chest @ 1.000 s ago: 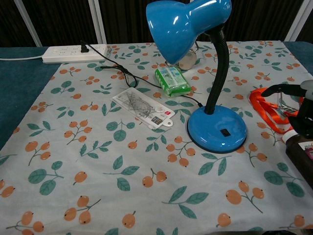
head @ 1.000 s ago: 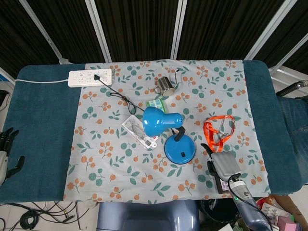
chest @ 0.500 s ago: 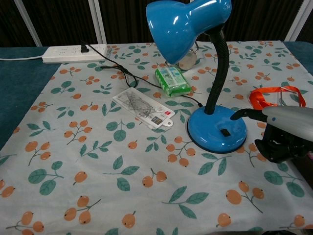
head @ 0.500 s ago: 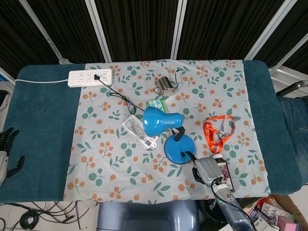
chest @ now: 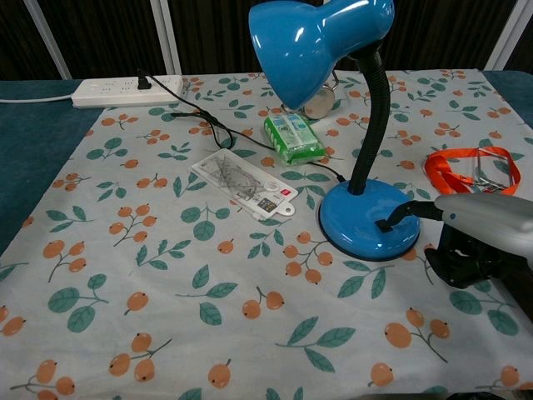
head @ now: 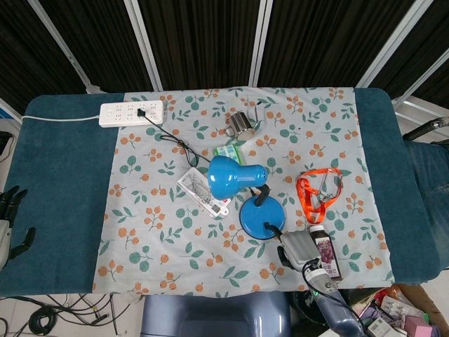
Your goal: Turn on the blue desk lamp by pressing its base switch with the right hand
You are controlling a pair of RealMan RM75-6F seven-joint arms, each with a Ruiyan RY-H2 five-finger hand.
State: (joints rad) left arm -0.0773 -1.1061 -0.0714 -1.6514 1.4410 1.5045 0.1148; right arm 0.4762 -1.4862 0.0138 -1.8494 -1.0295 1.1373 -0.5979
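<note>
The blue desk lamp (head: 237,177) stands mid-table, its round base (chest: 358,214) on the flowered cloth and its shade (chest: 312,40) unlit. A small black switch sits on the base's near right side. My right hand (chest: 470,237) reaches in from the right with one dark finger (chest: 398,214) stretched out, its tip on the switch; the other fingers curl underneath. In the head view the right hand (head: 298,247) sits just below the base (head: 258,214). My left hand (head: 8,223) rests at the table's left edge, fingers apart, holding nothing.
An orange lanyard (head: 314,189) and a purple-labelled bottle (head: 325,252) lie right of the lamp. A green packet (chest: 293,137), a clear card pouch (chest: 242,185), a metal cup (head: 240,124) and a white power strip (head: 132,112) with the black lamp cord lie behind and left.
My right hand has come in from the right front edge towards the lamp base; its outstretched finger dropped from above the base onto the switch. The left hand stayed put.
</note>
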